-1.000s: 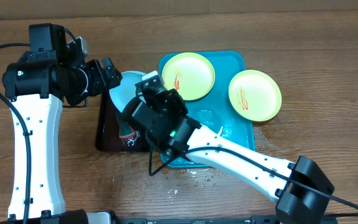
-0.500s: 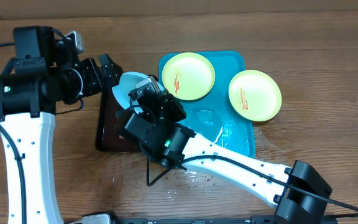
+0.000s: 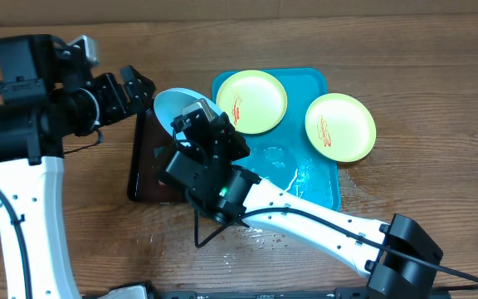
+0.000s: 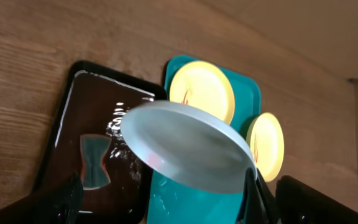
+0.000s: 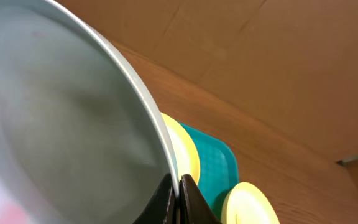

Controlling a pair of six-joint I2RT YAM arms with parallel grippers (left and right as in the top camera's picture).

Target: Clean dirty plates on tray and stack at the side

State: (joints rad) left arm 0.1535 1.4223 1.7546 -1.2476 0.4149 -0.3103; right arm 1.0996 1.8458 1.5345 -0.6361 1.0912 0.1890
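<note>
Above the dark tray, your right gripper pinches the rim of the tilted plate; your left gripper gapes wide beside it. Your right arm hides one corner of the turquoise tray.

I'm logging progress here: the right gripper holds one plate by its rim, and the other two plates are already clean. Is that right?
Not quite. The left plate and the right plate are dirty, not clean: the overhead view shows red-orange smears on both. The right gripper does hold the third plate by its rim.
</note>
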